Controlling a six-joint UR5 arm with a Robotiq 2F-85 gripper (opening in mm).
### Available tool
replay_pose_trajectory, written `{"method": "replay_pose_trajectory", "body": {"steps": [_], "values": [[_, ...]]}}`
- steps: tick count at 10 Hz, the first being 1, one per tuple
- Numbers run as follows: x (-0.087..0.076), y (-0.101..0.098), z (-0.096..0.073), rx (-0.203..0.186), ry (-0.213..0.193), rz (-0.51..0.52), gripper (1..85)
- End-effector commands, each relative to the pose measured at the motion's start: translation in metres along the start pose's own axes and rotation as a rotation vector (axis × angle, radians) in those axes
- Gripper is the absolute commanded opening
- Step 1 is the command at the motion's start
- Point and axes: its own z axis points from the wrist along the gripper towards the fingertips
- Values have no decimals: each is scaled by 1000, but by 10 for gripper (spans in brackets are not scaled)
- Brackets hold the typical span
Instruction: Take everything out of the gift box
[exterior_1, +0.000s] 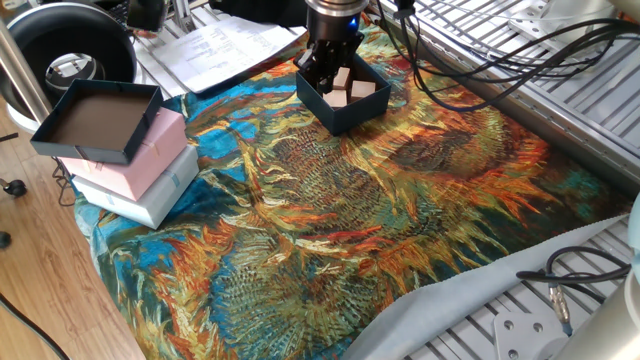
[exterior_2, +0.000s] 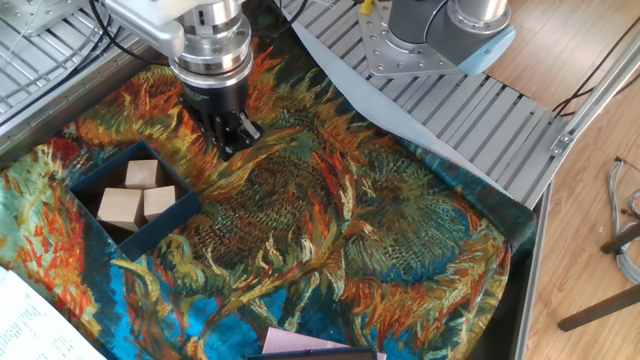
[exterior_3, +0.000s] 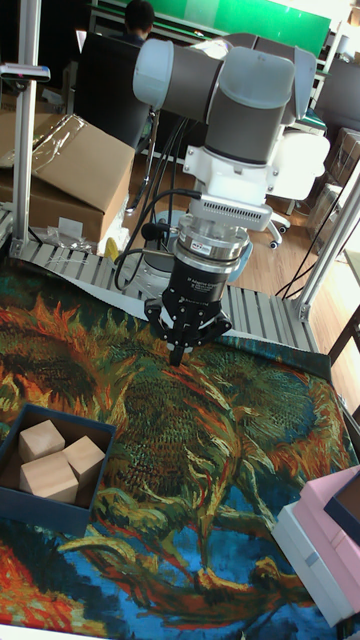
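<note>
The small navy gift box (exterior_1: 345, 112) (exterior_2: 160, 228) (exterior_3: 42, 511) sits on the sunflower cloth with three light wooden cubes inside it. The biggest cube (exterior_2: 120, 207) (exterior_3: 48, 477) lies beside the other two cubes (exterior_2: 143, 173) (exterior_2: 160, 200) (exterior_3: 42, 439) (exterior_3: 85, 456). My gripper (exterior_2: 233, 137) (exterior_3: 180, 352) (exterior_1: 322, 76) is shut with nothing in it. It points down well above the cloth, outside the box and off one of its corners. In one fixed view it partly covers the box's far side.
A larger navy tray (exterior_1: 40, 135) rests on a pink box (exterior_1: 150, 150) stacked on a white box (exterior_1: 150, 198) at the cloth's edge. Papers (exterior_1: 220, 45) and a black round bin (exterior_1: 30, 40) lie beyond. The robot base (exterior_2: 450, 30) and cables (exterior_1: 470, 70) are on the metal rails.
</note>
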Motion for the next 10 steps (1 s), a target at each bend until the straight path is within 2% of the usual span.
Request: {"method": "replay_pose_trajectory", "body": {"steps": [1, 10], "values": [[-1, 2, -1, -12, -6, -3, 47], [-1, -1, -1, 0, -6, -22, 40]]}}
